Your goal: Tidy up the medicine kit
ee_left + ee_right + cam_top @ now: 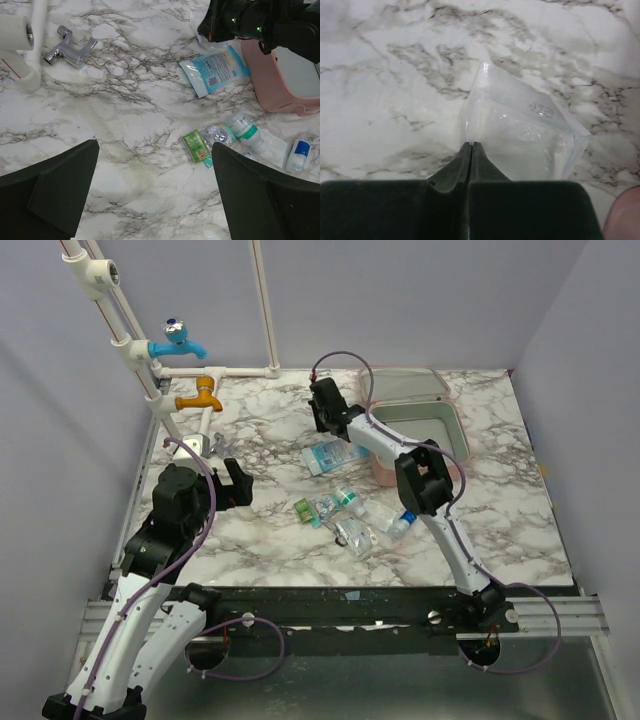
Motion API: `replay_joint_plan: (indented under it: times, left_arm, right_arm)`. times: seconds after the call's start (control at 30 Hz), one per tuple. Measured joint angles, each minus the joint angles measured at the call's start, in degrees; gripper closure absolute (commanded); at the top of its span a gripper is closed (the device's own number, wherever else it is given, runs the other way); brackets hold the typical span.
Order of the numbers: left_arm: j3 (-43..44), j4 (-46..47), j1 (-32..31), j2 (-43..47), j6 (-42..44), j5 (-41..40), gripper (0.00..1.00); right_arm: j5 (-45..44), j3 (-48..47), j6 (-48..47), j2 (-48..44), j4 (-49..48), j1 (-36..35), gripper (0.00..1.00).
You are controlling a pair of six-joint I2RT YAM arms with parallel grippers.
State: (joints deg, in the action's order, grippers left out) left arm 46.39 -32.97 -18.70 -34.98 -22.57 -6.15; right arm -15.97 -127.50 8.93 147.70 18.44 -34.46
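Right wrist view: right claw [471,147] nipped on packet [520,130] edge

Fingers are pressed together with no gap, and the thin sealed margin of the clear-and-blue packet is caught between the tips. The grip sits at the seam, likely because the flat body gives nothing to bite on. The held corner is raised off the marble table [380,75]; the rest looks to lie on it (hard to be sure from this angle).

At the lower right corner of the frame there is a sliver of pink: the medicine kit [622,220]. The top view puts the kit in the upper right, lid thrown back and grey-lined base facing up, close beside the packet. A short carry, I judge.

Below the packet, centre frame, loose items wait: green sachet [196,146], teal-capped bottle [245,129], blue-capped vial [299,155].

Left claw [155,150] hovers centre left in the top view, fingers wide apart and holding nothing. It is well apart from the pile, probably parked out of the way.
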Motion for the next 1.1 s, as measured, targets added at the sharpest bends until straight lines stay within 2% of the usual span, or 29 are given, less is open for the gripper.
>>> replay_joint_plan:
  times: [0.27, 0.77, 0.97, 1.1]
  left_arm:
    - [0.0, 0.0, 0.8, 0.0, 0.0, 0.9, 0.01]
    - [0.0, 0.0, 1.7, 0.0, 0.3, 4.2, 0.01]
    - [0.0, 0.0, 1.7, -0.1, 0.7, 6.9, 0.01]
    - [0.0, 0.0, 1.7, -1.0, 0.7, 7.4, 0.01]
  right_arm:
    - [3.8, 9.4, 0.6, -9.6, 0.0, -2.6, 0.99]
    - [2.8, 30.9, 1.4, -38.5, -1.6, -2.2, 0.99]
    - [0.5, 38.9, 1.8, -46.7, 0.7, -0.5, 0.99]
    - [-0.7, 43.4, 3.3, -50.8, 1.4, 3.4, 0.99]
